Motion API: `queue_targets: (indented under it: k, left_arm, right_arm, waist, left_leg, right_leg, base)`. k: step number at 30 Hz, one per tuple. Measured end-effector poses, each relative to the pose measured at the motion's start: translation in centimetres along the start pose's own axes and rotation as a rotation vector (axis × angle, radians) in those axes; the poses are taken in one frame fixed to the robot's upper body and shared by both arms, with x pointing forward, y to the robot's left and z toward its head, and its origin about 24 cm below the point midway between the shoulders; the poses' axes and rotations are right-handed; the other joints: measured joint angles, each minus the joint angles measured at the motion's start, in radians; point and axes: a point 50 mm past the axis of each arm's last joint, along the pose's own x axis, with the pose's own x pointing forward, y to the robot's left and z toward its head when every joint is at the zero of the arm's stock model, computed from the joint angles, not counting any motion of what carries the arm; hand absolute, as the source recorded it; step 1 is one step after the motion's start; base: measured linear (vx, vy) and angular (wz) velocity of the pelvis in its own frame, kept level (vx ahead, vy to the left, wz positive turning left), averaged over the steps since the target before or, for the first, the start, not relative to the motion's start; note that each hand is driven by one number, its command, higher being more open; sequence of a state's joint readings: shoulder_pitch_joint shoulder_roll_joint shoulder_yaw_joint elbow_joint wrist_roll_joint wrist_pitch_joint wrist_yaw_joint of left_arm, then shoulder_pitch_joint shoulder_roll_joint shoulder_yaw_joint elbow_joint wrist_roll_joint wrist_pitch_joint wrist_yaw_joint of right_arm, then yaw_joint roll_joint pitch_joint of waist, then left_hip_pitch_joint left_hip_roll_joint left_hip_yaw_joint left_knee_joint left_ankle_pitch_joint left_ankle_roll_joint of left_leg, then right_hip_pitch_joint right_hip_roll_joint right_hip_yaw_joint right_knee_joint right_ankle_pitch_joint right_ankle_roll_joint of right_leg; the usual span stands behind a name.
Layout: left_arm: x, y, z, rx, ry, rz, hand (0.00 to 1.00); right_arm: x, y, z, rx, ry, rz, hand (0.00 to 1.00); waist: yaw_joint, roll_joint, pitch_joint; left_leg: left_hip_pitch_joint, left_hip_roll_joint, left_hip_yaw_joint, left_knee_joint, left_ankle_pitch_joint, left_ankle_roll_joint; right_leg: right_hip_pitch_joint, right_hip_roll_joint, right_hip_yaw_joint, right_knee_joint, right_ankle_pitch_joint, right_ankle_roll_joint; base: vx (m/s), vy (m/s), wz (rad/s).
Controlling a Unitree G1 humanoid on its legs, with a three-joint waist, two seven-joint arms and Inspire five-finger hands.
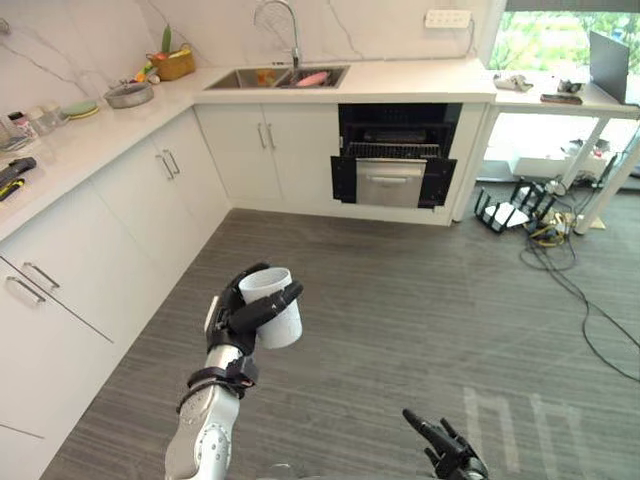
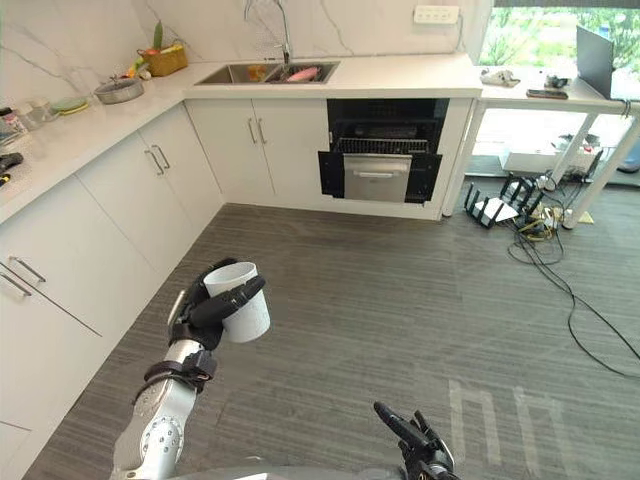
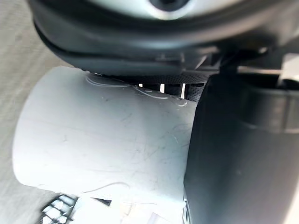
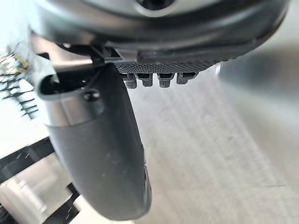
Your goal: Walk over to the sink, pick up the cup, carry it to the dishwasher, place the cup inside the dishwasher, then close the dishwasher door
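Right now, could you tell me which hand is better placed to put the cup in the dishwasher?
The left hand: its fingers hold the cup. The right hand is low, open and empty.

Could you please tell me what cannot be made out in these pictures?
Dishwasher racks: too small and dark in the eye views to tell their load.
Sink contents: too small to identify.
Cup inside: hidden by its own wall; left hand covers one side.
Right hand: cut off by the bottom edge.
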State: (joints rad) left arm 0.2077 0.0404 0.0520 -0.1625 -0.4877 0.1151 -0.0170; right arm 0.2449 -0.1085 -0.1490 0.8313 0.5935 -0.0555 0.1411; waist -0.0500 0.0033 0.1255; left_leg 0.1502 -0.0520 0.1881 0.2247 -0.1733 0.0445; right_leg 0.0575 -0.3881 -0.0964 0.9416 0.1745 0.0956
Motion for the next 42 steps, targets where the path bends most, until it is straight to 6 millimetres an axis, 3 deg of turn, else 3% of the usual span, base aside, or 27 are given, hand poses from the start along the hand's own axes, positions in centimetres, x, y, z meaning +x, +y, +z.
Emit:
queue_targets:
  k: [1, 3, 5, 6, 8, 9, 11, 14, 16, 17, 18, 19, 22, 26, 27, 29, 30, 31, 33, 34, 35, 36, 37, 38, 39, 40, 42]
  left_arm:
    - [0.1, -0.2, 0.3, 0.0, -0.013, -0.005, 0.0]
    - [0.9, -0.1, 0.6, 0.008, -0.023, 0.013, 0.0]
    - [1.0, -0.1, 0.5, 0.036, -0.014, 0.008, 0.0]
    - [1.1, -0.2, 0.4, 0.042, -0.009, -0.002, 0.0]
    - [1.0, -0.8, -0.1, 0.085, 0.016, -0.048, 0.0]
    - [1.0, -0.9, -0.2, 0.089, 0.022, -0.057, 0.0]
    - [0.4, -1.4, -0.7, 0.08, 0.041, -0.09, 0.0]
    - [-0.1, -2.2, -1.4, 0.017, 0.045, -0.097, 0.0]
    - [-0.1, -3.0, -1.2, -0.004, 0.027, -0.134, 0.0]
    - [-0.2, -3.4, -1.1, -0.01, 0.022, -0.149, 0.0]
    - [-0.2, -3.8, -1.2, -0.013, 0.023, -0.172, 0.0]
    - [-0.2, -4.1, -1.3, -0.012, 0.025, -0.181, 0.0]
    - [-0.3, -4.7, -1.6, -0.019, 0.031, -0.205, 0.0]
    - [-0.7, -3.7, -1.3, -0.016, -0.008, -0.156, 0.0]
    - [-1.0, -3.4, -1.4, -0.018, -0.011, -0.143, 0.0]
    - [-1.4, -3.0, -1.7, -0.02, -0.002, -0.127, 0.0]
    - [-1.4, -3.0, -1.7, -0.019, 0.001, -0.125, 0.0]
    - [-1.4, -2.9, -1.7, -0.015, -0.001, -0.126, 0.0]
    - [-1.1, -2.4, -1.4, 0.003, -0.006, -0.123, 0.0]
    - [-1.2, -1.7, -1.2, 0.01, -0.011, -0.097, 0.0]
    - [-1.4, -1.5, -1.3, 0.01, -0.008, -0.088, 0.0]
    - [-1.6, -1.6, -1.2, -0.002, -0.017, -0.083, 0.0]
    - [-1.5, -1.4, -0.9, 0.002, -0.031, -0.078, 0.0]
    - [-1.2, -0.8, -0.3, 0.033, -0.046, -0.072, 0.0]
    - [-0.8, -0.5, 0.4, 0.06, -0.065, -0.075, 0.0]
    - [-0.6, -0.6, 0.6, 0.068, -0.069, -0.081, 0.0]
    - [-0.1, -1.1, 0.5, 0.061, -0.07, -0.084, 0.0]
  right_arm:
    - [0.0, 0.3, 0.2, 0.001, -0.017, 0.007, 1.0]
    - [0.2, 2.2, 0.9, 0.016, -0.083, 0.058, 1.0]
    - [0.1, 3.9, 1.4, 0.009, -0.122, 0.107, 1.0]
    - [0.0, 4.4, 1.6, 0.007, -0.136, 0.124, 1.0]
    - [-0.3, 6.0, 2.1, 0.03, -0.185, 0.181, 1.0]
    - [-0.4, 6.2, 2.2, 0.035, -0.193, 0.19, 1.0]
    - [-0.7, 5.9, 2.0, 0.024, -0.188, 0.192, 1.0]
    - [-0.9, 5.5, 3.4, 0.03, -0.228, 0.165, 1.0]
    - [-1.5, 6.0, 4.0, 0.055, -0.27, 0.166, 1.0]
    - [-1.7, 6.0, 4.4, 0.06, -0.292, 0.17, 1.0]
    - [-2.1, 6.1, 4.9, 0.059, -0.317, 0.184, 1.0]
    - [-2.2, 6.2, 5.1, 0.058, -0.33, 0.193, 1.0]
    - [-2.7, 6.8, 6.5, 0.077, -0.413, 0.231, 1.0]
    - [-2.1, 10.7, 9.7, 0.125, -0.512, 0.383, 1.0]
    - [-2.1, 11.9, 10.4, 0.119, -0.53, 0.422, 1.0]
    - [-2.1, 12.6, 11.0, 0.109, -0.548, 0.456, 1.0]
    - [-2.2, 12.6, 11.0, 0.106, -0.549, 0.462, 1.0]
    - [-2.1, 12.6, 10.9, 0.106, -0.545, 0.462, 1.0]
    - [-1.5, 12.1, 10.1, 0.107, -0.508, 0.429, 1.0]
    - [-1.2, 12.1, 9.2, 0.108, -0.472, 0.417, 1.0]
    - [-1.3, 11.4, 9.0, 0.105, -0.467, 0.394, 1.0]
    - [-1.3, 10.5, 9.4, 0.062, -0.479, 0.379, 1.0]
    - [-1.1, 10.4, 9.5, 0.051, -0.475, 0.379, 1.0]
    - [-1.1, 10.7, 9.0, 0.068, -0.458, 0.382, 1.0]
    - [-1.2, 11.1, 8.8, 0.082, -0.463, 0.387, 1.0]
    - [-1.2, 11.0, 8.7, 0.082, -0.461, 0.38, 1.0]
    - [-1.2, 11.3, 8.5, 0.055, -0.458, 0.373, 1.0]
  waist:
    - [-0.005, 0.0, 0.001]
    - [-0.002, 0.009, 0.026]
    - [-0.024, 0.009, 0.029]
    - [-0.024, 0.009, 0.029]
    - [-0.01, 0.006, 0.028]
    - [-0.008, 0.006, 0.028]
    - [-0.015, -0.002, 0.014]
    - [-0.015, 0.081, -0.009]
    - [-0.018, 0.091, -0.006]
    - [-0.018, 0.099, -0.002]
    - [-0.011, 0.102, 0.002]
    - [-0.008, 0.106, 0.005]
    - [0.006, 0.097, 0.016]
    - [0.059, 0.091, 0.014]
    - [0.061, 0.085, 0.008]
    - [0.064, 0.081, -0.003]
    - [0.064, 0.082, -0.008]
    - [0.061, 0.084, -0.014]
    - [0.039, 0.021, 0.005]
    - [0.054, 0.01, 0.009]
    - [0.054, 0.003, -0.012]
    - [0.064, 0.051, -0.047]
    - [0.076, 0.047, -0.056]
    - [0.069, -0.012, -0.055]
    - [0.043, -0.057, -0.042]
    - [0.024, -0.06, -0.036]
    - [0.007, -0.033, -0.016]
  left_leg:
    - [0.017, -0.001, -0.009, -0.011, 0.0, 0.002]
    - [0.096, 0.013, -0.074, -0.061, -0.005, 0.008]
    - [0.12, 0.03, -0.11, -0.086, -0.031, 0.015]
    - [0.12, 0.034, -0.116, -0.086, -0.044, 0.015]
    - [0.141, 0.043, -0.121, -0.085, -0.095, -0.002]
    - [0.153, 0.042, -0.12, -0.083, -0.11, -0.01]
    - [0.242, 0.044, -0.135, -0.083, -0.205, -0.017]
    - [0.248, 0.131, -0.117, 0.063, -0.232, 0.0]
    - [0.163, 0.2, -0.097, 0.36, -0.159, -0.014]
    - [0.094, 0.242, -0.093, 0.528, -0.049, -0.055]
    - [0.005, 0.288, -0.096, 0.719, 0.157, -0.105]
    - [-0.04, 0.311, -0.097, 0.806, 0.178, -0.132]
    - [-0.222, 0.359, -0.056, 0.977, 0.078, -0.085]
    - [-0.294, 0.299, -0.011, 0.387, -0.016, -0.071]
    - [-0.289, 0.26, -0.04, 0.105, 0.027, -0.097]
    - [-0.314, 0.229, -0.065, -0.052, 0.143, -0.166]
    - [-0.324, 0.227, -0.054, -0.051, 0.18, -0.172]
    - [-0.315, 0.22, -0.022, -0.046, 0.281, -0.131]
    - [-0.322, 0.199, 0.007, 0.119, 0.238, -0.058]
    - [-0.383, 0.207, 0.01, 0.333, 0.154, -0.061]
    - [-0.372, 0.179, -0.002, 0.277, 0.129, -0.072]
    - [-0.346, 0.172, -0.006, 0.153, 0.155, -0.061]
    - [-0.325, 0.163, 0.014, 0.162, 0.128, -0.038]
    - [-0.263, 0.099, 0.04, 0.154, 0.089, -0.014]
    - [-0.21, 0.038, 0.035, 0.135, 0.063, 0.012]
    - [-0.179, 0.017, 0.024, 0.126, 0.043, 0.029]
    - [-0.096, 0.026, 0.007, 0.095, 0.02, 0.035]
  right_leg:
    - [-0.031, 0.006, 0.009, 0.055, -0.07, 0.001]
    - [-0.16, 0.105, 0.004, 0.13, -0.341, -0.046]
    - [-0.257, 0.18, -0.027, -0.027, -0.397, -0.044]
    - [-0.288, 0.196, -0.039, -0.126, -0.391, -0.039]
    - [-0.325, 0.245, -0.088, -0.68, -0.24, -0.015]
    - [-0.33, 0.248, -0.096, -0.756, -0.22, -0.016]
    - [-0.333, 0.242, -0.113, -0.744, -0.218, -0.06]
    - [-0.343, 0.3, -0.139, -0.612, -0.164, -0.079]
    - [-0.27, 0.323, -0.194, -0.597, -0.15, -0.144]
    - [-0.232, 0.344, -0.203, -0.597, -0.185, -0.15]
    - [-0.174, 0.366, -0.204, -0.615, -0.225, -0.163]
    - [-0.141, 0.376, -0.206, -0.63, -0.238, -0.166]
    - [0.015, 0.407, -0.189, -0.705, -0.297, -0.179]
    - [0.094, 0.404, -0.05, -0.739, -0.36, -0.17]
    - [0.106, 0.394, -0.017, -0.75, -0.365, -0.151]
    - [0.131, 0.377, 0.027, -0.788, -0.371, -0.126]
    - [0.142, 0.373, 0.035, -0.806, -0.373, -0.113]
    - [0.17, 0.353, 0.038, -0.822, -0.388, -0.079]
    - [0.22, 0.295, 0.042, -0.813, -0.378, -0.032]
    - [0.257, 0.296, 0.059, -0.77, -0.358, -0.03]
    - [0.246, 0.278, 0.045, -0.699, -0.36, -0.026]
    - [0.201, 0.285, 0.028, -0.553, -0.365, -0.019]
    - [0.178, 0.262, 0.031, -0.455, -0.381, 0.006]
    - [0.118, 0.175, 0.034, -0.257, -0.356, 0.051]
    - [0.047, 0.101, 0.033, -0.062, -0.235, 0.071]
    - [-0.004, 0.081, 0.038, 0.049, -0.183, 0.053]
    - [-0.122, 0.107, 0.02, 0.169, -0.312, -0.011]
  base:
    - [0.38, 0.108, 0.55]
    - [0.27, -0.009, 0.41]
    - [0.21, -0.087, 0.6]
    - [0.23, -0.12, 0.55]
    - [0.3, -0.166, 0.18]
    - [0.41, -0.236, 0.22]
    - [0.5, -0.291, 0.24]
    - [0.63, -0.319, 0.08]
    - [0.55, -0.362, 0.25]
    - [0.55, -0.346, 0.1]
    - [0.55, -0.326, 0.03]
    - [0.66, -0.305, 0.0]
    - [0.55, -0.196, -0.12]
    - [0.47, -0.042, -0.99]
    - [0.49, 0.057, -0.88]
    - [0.5, 0.096, -0.66]
    - [0.69, 0.184, -0.51]
    - [0.69, 0.181, -0.08]
    - [0.62, 0.166, -0.09]
    - [0.39, 0.139, -0.33]
    - [0.45, 0.204, -0.56]
    - [0.42, 0.236, -0.59]
    - [0.51, 0.229, -0.62]
    - [0.43, 0.158, -0.15]
    - [0.42, 0.091, 0.27]
    - [0.32, 0.079, 0.46]
    - [0.43, 0.088, 0.29]
